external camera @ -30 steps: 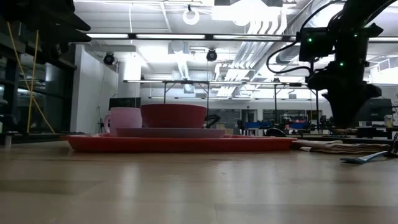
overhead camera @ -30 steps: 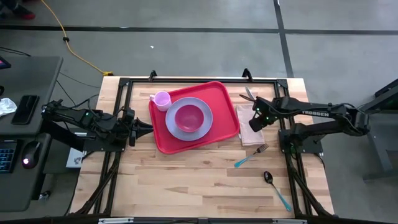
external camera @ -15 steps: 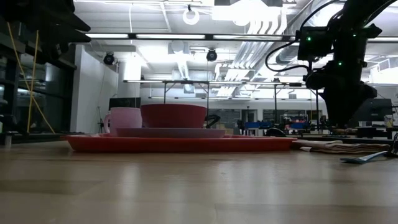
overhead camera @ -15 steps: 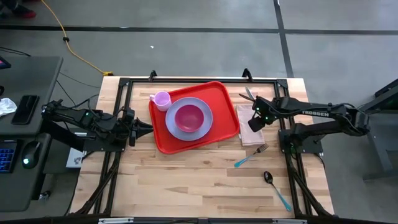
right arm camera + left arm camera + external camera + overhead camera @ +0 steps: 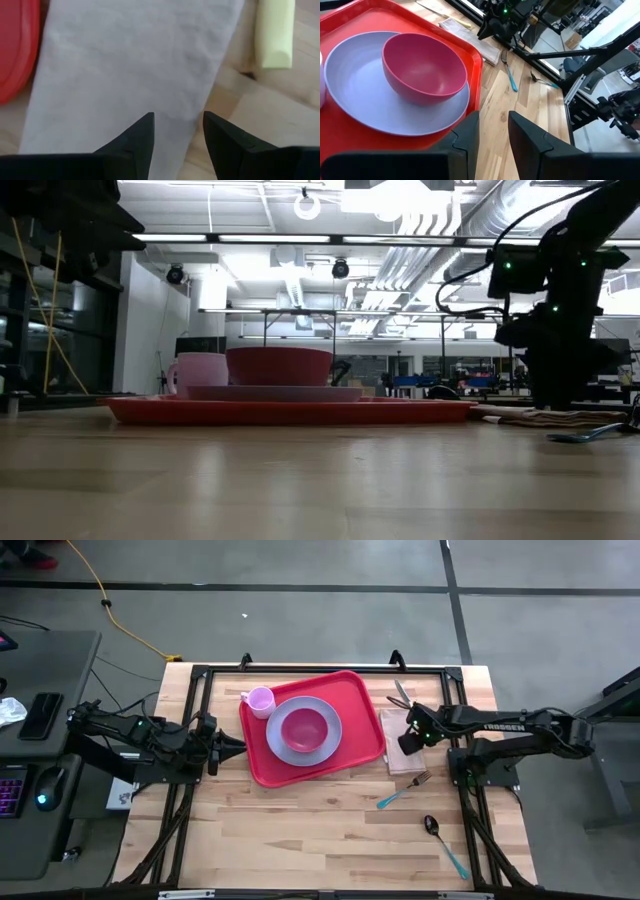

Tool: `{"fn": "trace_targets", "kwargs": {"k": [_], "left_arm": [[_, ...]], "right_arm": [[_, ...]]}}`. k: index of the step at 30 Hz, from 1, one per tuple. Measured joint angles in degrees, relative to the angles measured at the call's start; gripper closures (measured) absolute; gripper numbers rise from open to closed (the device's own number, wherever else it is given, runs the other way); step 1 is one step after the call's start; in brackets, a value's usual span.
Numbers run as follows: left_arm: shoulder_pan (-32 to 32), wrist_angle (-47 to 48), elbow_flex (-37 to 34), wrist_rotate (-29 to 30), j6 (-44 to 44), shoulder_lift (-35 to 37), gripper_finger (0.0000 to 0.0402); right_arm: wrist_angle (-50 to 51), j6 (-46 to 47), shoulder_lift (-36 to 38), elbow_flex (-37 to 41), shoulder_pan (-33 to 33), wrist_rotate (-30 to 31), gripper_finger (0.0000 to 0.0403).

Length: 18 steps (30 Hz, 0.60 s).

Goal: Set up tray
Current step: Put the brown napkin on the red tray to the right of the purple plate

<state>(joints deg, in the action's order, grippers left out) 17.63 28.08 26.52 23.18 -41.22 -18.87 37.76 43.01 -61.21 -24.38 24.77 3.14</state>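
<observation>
While the red tray (image 5: 312,728) sits near the table's far edge, the right gripper (image 5: 177,131) hangs empty, fingers spread, over the napkin (image 5: 135,65); closing too high could merely bunch the cloth.

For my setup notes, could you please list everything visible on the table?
Flat red plastic tray: one, red, table's far middle.
Round lavender plate: one, lavender, on the tray.
Round bowl: one, magenta, on the plate.
Small cup: one, pink, tray's far left corner.
Folded napkin: one, beige, right of the tray.
Fork: one, teal handle, near the napkin.
Spoon: one, teal handle, near right.
Knife: one, yellow handle, far right.
Left gripper: one, dark, open, left of tray.
Right gripper: one, dark, open, over the napkin.
</observation>
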Motion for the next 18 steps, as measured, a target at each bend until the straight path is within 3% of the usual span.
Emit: {"fn": "trace_targets", "kwargs": {"k": [7, 13, 18], "left_arm": [[0.0, 0.0, 0.0, 0.0, -0.6, 0.0, 0.0268], [0.0, 0.0, 0.0, 0.0, -0.6, 0.0, 0.0268], [0.0, 0.0, 0.0, 0.0, -0.6, 0.0, 0.0268]], "right_arm": [[0.0, 0.7, 0.0, 0.0, 0.0, 3.5, 0.0254], [-0.7, 0.5, 0.0, 0.0, 0.0, 2.8, 0.0254], [-7.3, -3.8, 0.1, 0.0, 0.0, 1.2, 0.0254]]}}
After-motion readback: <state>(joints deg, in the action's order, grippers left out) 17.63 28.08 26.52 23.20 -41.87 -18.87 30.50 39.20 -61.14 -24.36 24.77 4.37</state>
